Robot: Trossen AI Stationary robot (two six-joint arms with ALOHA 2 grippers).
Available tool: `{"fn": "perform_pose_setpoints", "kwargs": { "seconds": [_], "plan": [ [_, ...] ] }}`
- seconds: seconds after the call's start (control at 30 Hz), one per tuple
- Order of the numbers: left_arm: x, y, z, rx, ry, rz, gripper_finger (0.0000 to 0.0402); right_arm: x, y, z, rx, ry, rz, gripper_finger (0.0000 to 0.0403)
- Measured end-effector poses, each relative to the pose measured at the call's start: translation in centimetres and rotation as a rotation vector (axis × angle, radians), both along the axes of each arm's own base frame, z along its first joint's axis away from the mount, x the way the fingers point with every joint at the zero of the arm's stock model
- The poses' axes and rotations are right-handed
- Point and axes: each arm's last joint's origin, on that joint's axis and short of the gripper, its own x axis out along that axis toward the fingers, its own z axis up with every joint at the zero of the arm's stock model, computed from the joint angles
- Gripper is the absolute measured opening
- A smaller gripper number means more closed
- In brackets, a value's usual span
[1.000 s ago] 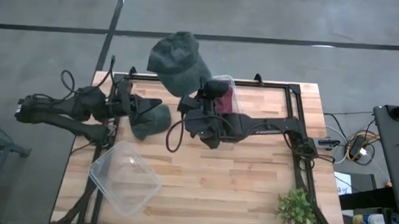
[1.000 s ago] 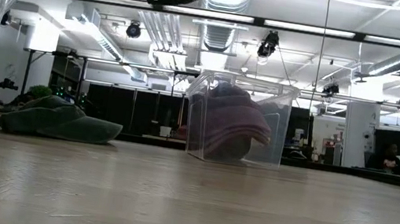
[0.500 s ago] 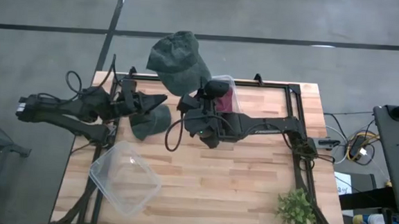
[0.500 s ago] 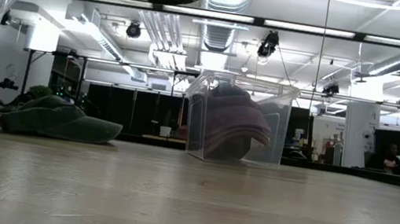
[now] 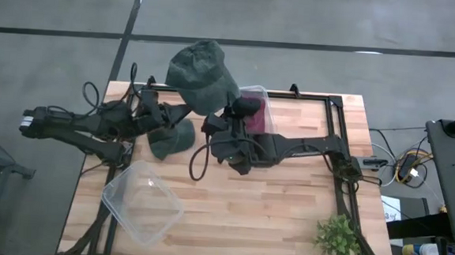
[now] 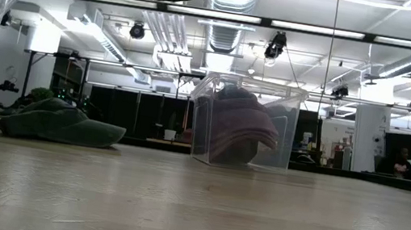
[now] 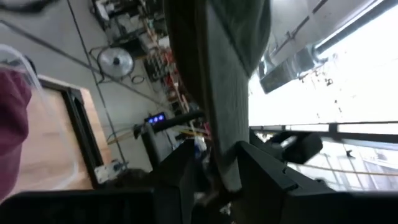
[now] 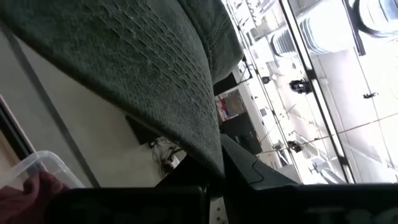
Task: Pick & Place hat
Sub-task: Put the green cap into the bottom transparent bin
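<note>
Above the surface's (image 5: 286, 210) far edge, upper centre of the high view, the green hat (image 5: 201, 72) hangs from the right pincer (image 5: 230, 110), clamped shut on its lower rim. Its long axis runs diagonally, crown toward upper left, rim toward lower right. The left pincer (image 5: 182, 115) reaches in beside it with fingers (image 7: 264, 180) parted around the hanging fabric. Likely risks: the thin pinch slipping, or the left arm snagging cloth and tugging it free short of the clear bin (image 5: 254, 107) of maroon cloth.
</note>
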Motion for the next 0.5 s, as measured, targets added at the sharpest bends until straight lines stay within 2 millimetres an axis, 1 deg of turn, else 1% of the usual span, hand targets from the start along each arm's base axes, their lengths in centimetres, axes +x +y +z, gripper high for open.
{"fn": "perform_pose_setpoints", "kwargs": {
  "seconds": [0.2, 0.37, 0.43, 0.5],
  "plan": [
    [0.2, 0.1, 0.3, 0.037, -0.02, 0.048, 0.0113, 0.0, 1.0, -0.4, -0.003, 0.013, 0.023, 0.0011],
    [0.7, 0.1, 0.2, 0.063, -0.014, 0.065, 0.0112, 0.1, 1.4, -0.9, -0.006, 0.028, 0.028, 0.0011],
    [0.9, 0.1, 0.1, 0.067, -0.008, 0.059, 0.0107, 0.1, 1.4, -1.1, -0.008, 0.034, 0.029, 0.0011],
    [1.0, 0.0, 0.1, 0.081, -0.004, 0.053, 0.0092, 0.2, 1.5, -1.3, -0.011, 0.041, 0.027, 0.0011]
  ]
}}
